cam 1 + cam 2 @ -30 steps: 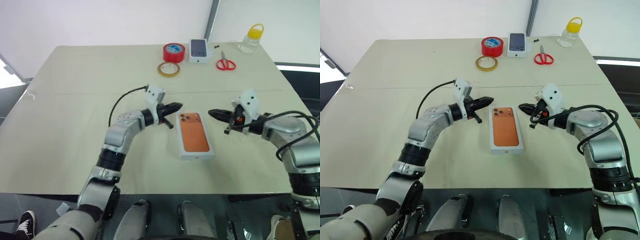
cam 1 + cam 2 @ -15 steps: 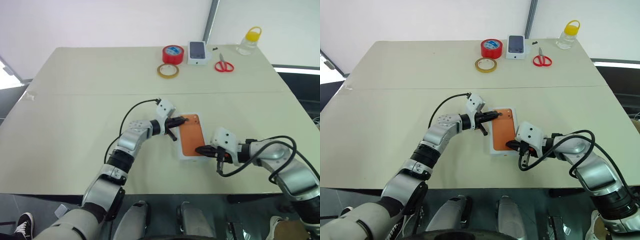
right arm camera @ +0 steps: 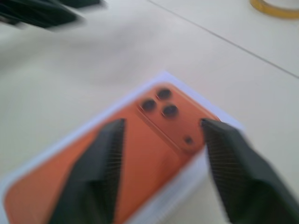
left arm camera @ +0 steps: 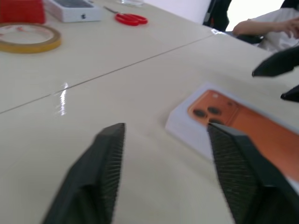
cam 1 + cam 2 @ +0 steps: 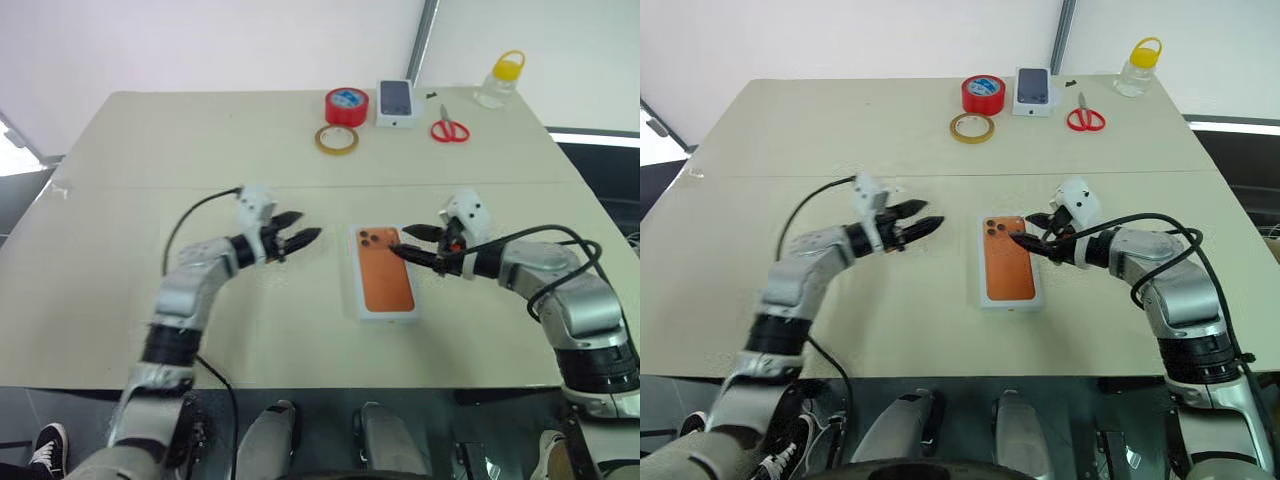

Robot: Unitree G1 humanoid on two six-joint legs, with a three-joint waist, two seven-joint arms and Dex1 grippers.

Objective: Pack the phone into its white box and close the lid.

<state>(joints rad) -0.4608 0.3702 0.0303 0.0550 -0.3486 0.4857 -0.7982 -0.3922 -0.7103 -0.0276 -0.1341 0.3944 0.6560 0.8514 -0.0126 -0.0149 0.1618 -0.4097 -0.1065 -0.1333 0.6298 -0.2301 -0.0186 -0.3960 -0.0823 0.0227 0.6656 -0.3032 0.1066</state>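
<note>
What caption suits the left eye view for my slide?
Both grippers, left and right, open beside the closed lid on the table.

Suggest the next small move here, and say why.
Probably draw the right gripper back from the lid. The lid lies flat, orange print up, and looks closed. Both grippers are open and hold nothing, and the left gripper hangs well aside. Whether the lid is fully seated I cannot tell.

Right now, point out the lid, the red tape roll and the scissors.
lid (image 5: 1008, 268), right eye view, middle of its orange print.
red tape roll (image 5: 983, 93), right eye view, its top.
scissors (image 5: 1085, 119), right eye view, red handles.
</note>
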